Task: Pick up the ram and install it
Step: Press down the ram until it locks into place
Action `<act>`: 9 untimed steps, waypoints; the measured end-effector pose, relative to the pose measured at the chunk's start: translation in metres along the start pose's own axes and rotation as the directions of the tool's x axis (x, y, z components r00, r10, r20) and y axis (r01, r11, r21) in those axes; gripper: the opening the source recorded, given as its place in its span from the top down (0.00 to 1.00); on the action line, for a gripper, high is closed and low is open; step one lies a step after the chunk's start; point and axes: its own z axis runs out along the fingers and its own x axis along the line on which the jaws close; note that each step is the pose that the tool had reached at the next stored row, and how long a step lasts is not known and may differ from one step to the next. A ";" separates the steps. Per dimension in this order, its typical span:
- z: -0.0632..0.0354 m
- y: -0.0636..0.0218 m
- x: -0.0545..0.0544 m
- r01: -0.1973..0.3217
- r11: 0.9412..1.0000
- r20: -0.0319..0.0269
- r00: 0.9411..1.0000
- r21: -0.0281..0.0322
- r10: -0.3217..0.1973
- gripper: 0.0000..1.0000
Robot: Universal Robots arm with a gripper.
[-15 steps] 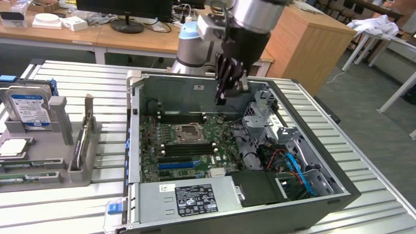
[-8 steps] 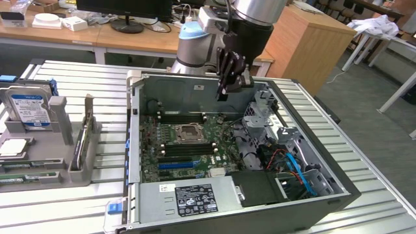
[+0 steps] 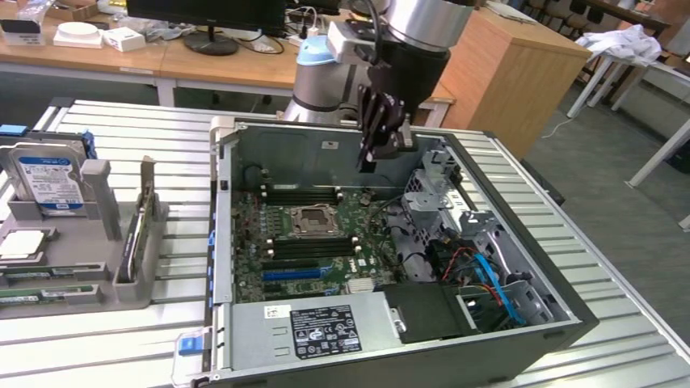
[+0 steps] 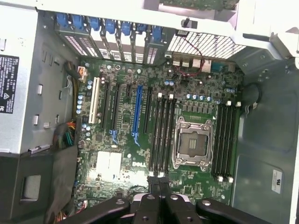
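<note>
On the slatted surface [image 3: 119, 129], two green ram sticks [image 3: 32, 280] flat in a grey tray [image 3: 135, 295], long axes running across the exterior view, partly cut off at its left edge. To the right, open computer case [image 3: 582, 323] holding motherboard [image 3: 254, 242]. Above, claw [image 4: 159, 184] clenched; anything pinched between fingertips [image 4: 153, 186] too thin to make out
</note>
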 end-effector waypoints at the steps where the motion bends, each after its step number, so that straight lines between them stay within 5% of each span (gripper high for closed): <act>1: 0.0018 0.0000 0.000 0.000 1.000 0.000 1.000 0.000 0.000 0.90; 9: 0.0162 -0.0005 0.001 0.000 1.000 0.000 1.000 0.000 0.000 0.90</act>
